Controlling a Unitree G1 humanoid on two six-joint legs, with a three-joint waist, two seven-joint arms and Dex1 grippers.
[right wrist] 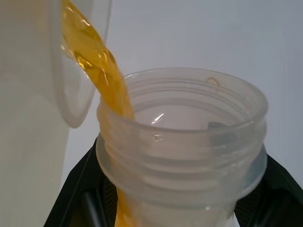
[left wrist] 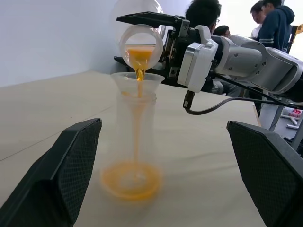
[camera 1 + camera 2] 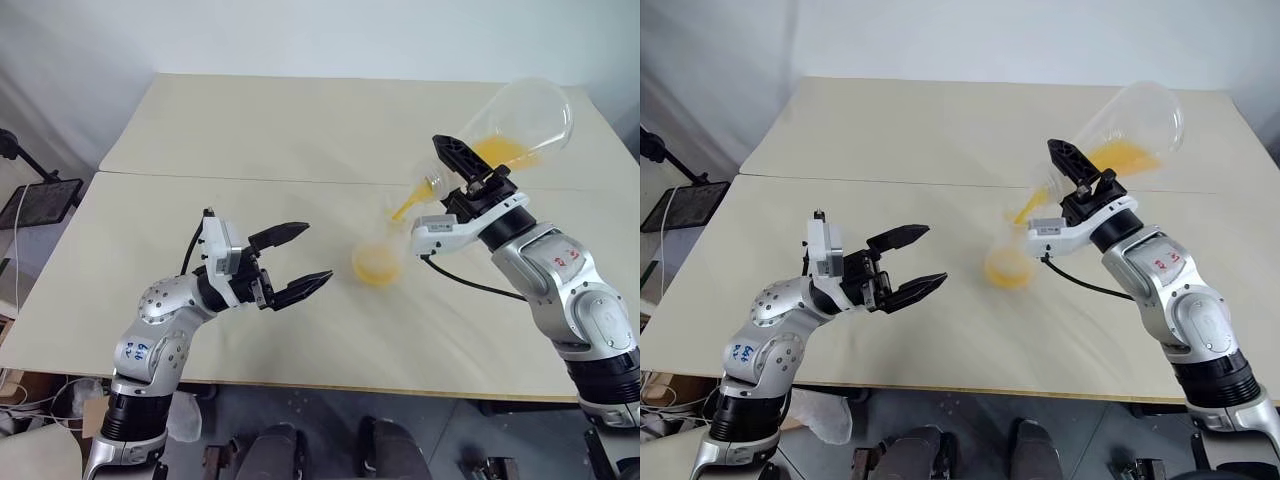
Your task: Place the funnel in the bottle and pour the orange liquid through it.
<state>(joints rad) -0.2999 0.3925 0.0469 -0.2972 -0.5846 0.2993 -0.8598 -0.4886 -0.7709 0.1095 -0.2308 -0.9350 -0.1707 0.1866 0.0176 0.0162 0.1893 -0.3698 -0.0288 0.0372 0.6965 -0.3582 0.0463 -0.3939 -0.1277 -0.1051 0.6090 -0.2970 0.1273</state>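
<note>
Looks like a robotics lab/test room. Plain pale bench (image 3: 300, 130) made of two tabletops pushed together, against a bare white wall (image 3: 300, 30). Cables and a black stand (image 3: 30, 190) at the bench's left side. Left wrist view shows people (image 2: 272, 19) behind the bench, w/ more gear beside them.

A pale beige counter (image 3: 250, 130), seamed across, stands against a plain white wall (image 3: 300, 35). People (image 2: 272, 23) sit beyond it.
</note>
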